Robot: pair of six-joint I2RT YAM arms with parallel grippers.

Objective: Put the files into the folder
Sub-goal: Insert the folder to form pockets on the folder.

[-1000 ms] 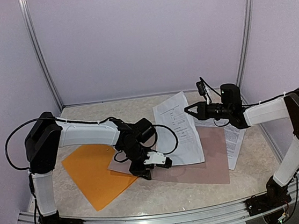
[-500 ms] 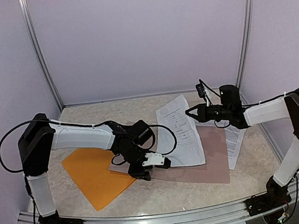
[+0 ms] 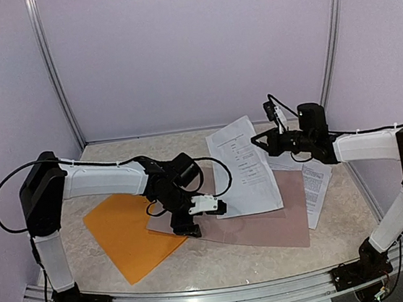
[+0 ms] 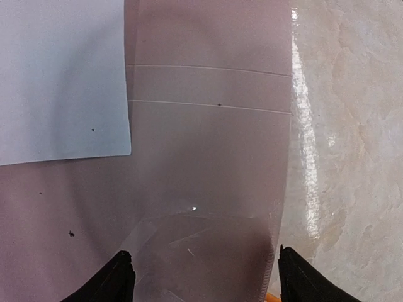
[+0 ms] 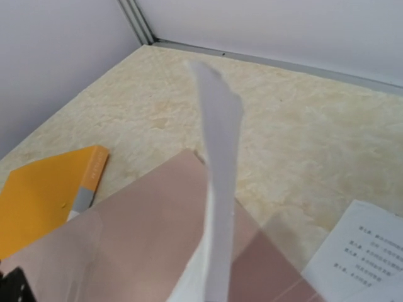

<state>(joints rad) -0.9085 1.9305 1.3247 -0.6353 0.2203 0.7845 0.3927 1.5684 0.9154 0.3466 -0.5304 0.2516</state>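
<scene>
The left jaws are hovering wide apart over the translucent flap (image 3: 260,221) beside the orange folder (image 3: 120,233); at two o'clock from them, the right jaws are pinching a raised sheet of the files (image 3: 241,165).

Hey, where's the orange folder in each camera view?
Top external: orange folder lies flat, left of centre.
Left wrist: at most an orange sliver at the bottom edge.
Right wrist: lower left corner.
Shared landmark: the pinkish-brown sheet right beside it, seen in all three views.
</scene>
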